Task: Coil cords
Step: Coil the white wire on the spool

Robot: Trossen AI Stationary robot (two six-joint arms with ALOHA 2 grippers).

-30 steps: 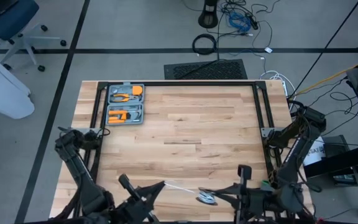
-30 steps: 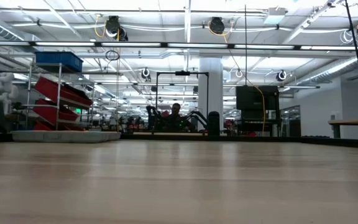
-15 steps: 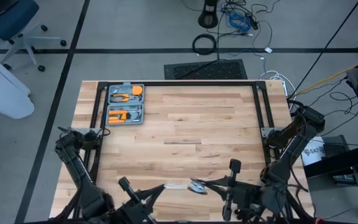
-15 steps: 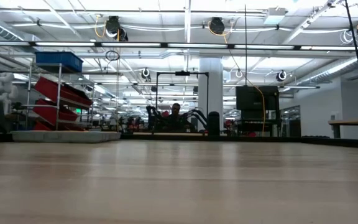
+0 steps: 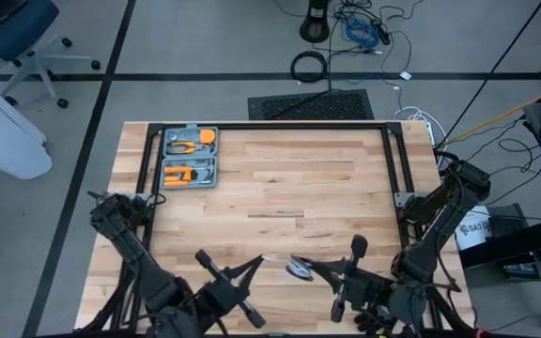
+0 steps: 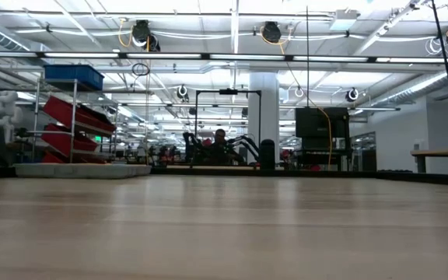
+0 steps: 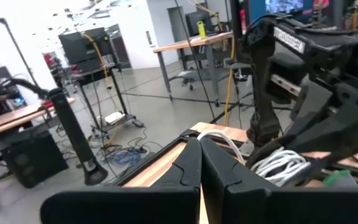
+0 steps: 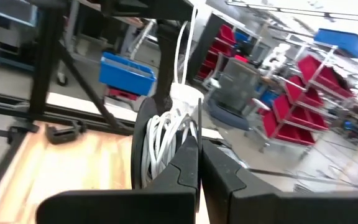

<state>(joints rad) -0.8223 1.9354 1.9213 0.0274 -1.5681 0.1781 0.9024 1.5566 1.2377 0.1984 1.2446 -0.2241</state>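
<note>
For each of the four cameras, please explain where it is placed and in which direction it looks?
High view: above, looking straight down on the table, both arms, reel.
Low view: at table-top height, looking level into the room; no arm visible.
Left wrist view: on the left arm, past the shut left gripper toward the cord.
Right wrist view: on the right arm; right gripper shut on the reel.
Shared: the wrist views and the high view show the cord.
</note>
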